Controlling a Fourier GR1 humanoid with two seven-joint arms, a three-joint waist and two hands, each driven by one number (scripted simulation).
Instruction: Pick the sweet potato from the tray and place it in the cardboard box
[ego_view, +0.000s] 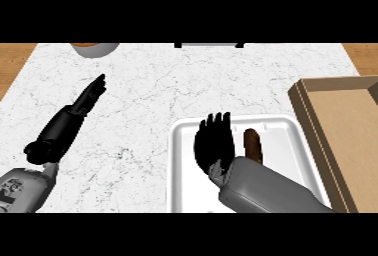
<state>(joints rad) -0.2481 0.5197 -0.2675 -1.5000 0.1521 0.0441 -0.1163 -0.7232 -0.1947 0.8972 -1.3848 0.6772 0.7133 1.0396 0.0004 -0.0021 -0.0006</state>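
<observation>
While the right hand (214, 142) hovers over the tray (284, 125) with straight, released fingers, the sweet potato (253, 145) lies just beside it, ungrasped. Closing off-centre could roll it away, short of the cardboard box (347, 130). The left hand (88, 97) rests open.

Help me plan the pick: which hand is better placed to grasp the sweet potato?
Right. The right hand is open over the white tray, just beside the sweet potato. The left hand rests far off on the counter.
</observation>
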